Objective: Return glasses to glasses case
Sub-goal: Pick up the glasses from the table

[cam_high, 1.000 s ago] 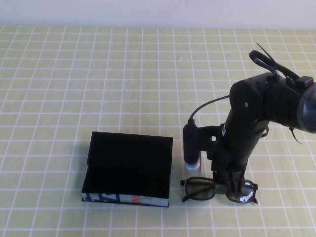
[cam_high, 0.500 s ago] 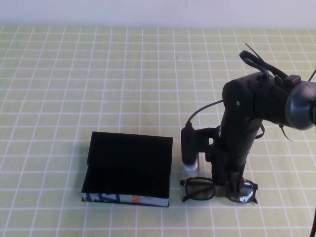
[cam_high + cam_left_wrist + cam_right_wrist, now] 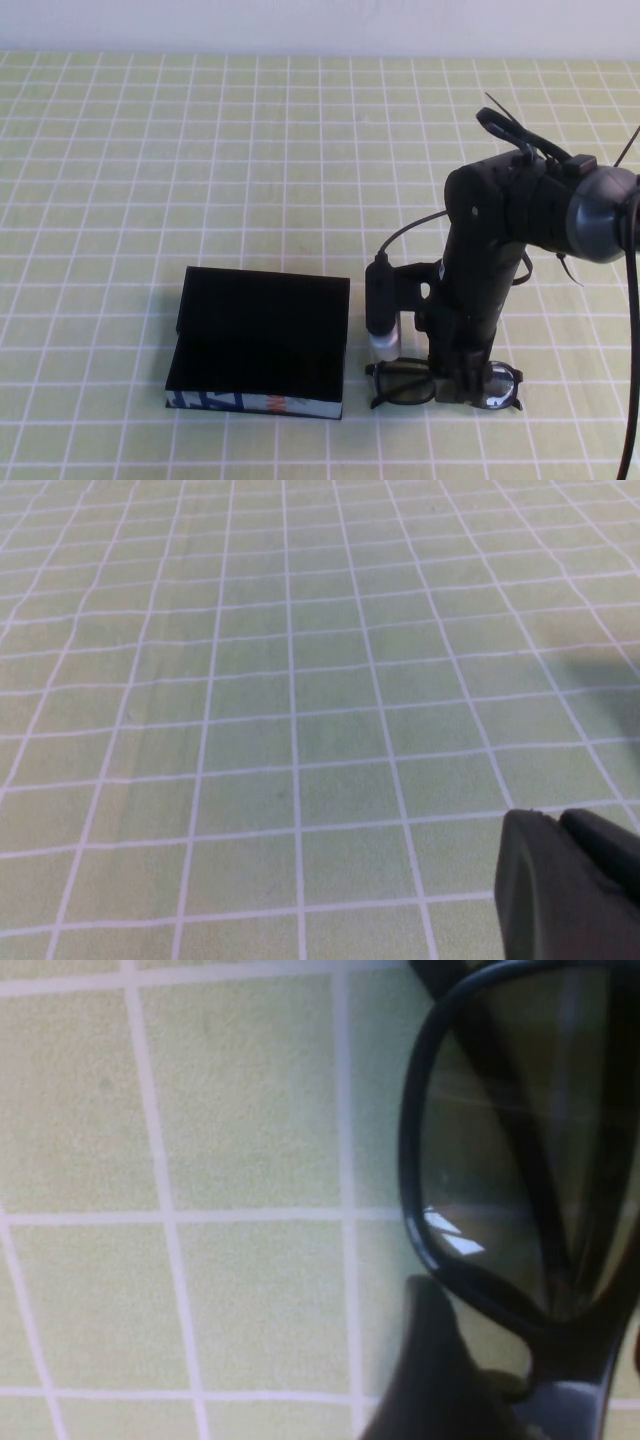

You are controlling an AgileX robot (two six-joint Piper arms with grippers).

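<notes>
Green gridded worktop, your right gripper pointing straight down onto the glasses, grip state unclear, open glasses case alongside, left gripper low over bare worktop, opening unclear.

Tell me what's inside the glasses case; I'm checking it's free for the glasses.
The open glasses case shows only black lining. The glasses lie beside it under the right gripper. The left gripper is elsewhere.
</notes>
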